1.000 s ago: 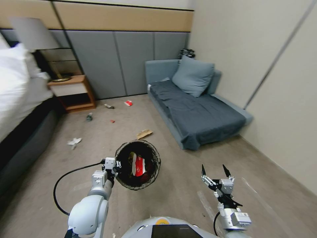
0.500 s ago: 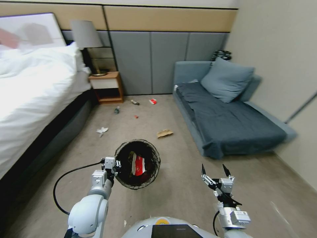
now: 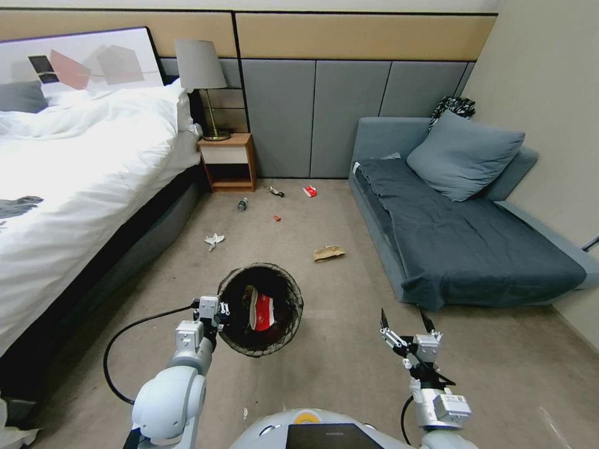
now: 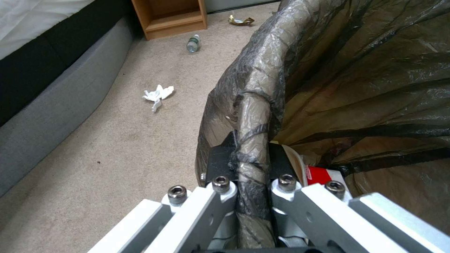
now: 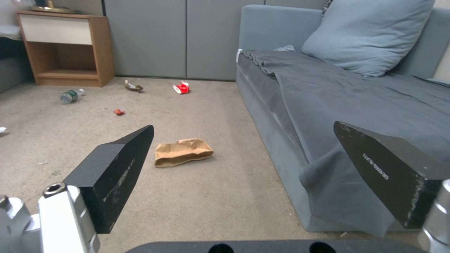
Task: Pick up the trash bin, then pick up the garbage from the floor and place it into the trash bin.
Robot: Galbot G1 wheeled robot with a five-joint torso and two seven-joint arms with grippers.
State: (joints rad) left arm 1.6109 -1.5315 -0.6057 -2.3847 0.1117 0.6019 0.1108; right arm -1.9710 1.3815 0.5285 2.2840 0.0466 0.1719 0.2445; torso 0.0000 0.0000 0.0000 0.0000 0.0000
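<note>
From the head camera, the left gripper (image 3: 215,312) is clamped on the near-left rim of the trash bin (image 3: 261,310), holding it off the carpet ahead of the robot's left side; a red-and-white packet (image 3: 262,312) already lies inside the dark liner. The right gripper (image 3: 405,327) hangs empty to the right, jaws spread, pointing forward. The nearest garbage is the crumpled brown paper bag (image 3: 329,253), on the carpet ahead, just beyond the bin and lying between the two arms, close to the sofa (image 3: 474,249). I judge the free right arm the one to take it, the bag sitting forward and to the left of that gripper, its long side running roughly across the robot's front. Farther off lie a white tissue (image 3: 214,240), a bottle (image 3: 241,204) and a red packet (image 3: 309,191) near the nightstand (image 3: 228,163). The left wrist camera shows the rim wrapped in bag liner (image 4: 253,116) pinched between the jaws, with the tissue (image 4: 158,94) and bottle (image 4: 193,43) on the floor beyond. The right wrist camera looks out between the spread fingertips (image 5: 123,160) at the paper bag (image 5: 182,151), well apart from them, lying flat with its length crosswise to the gripper's line of approach
</note>
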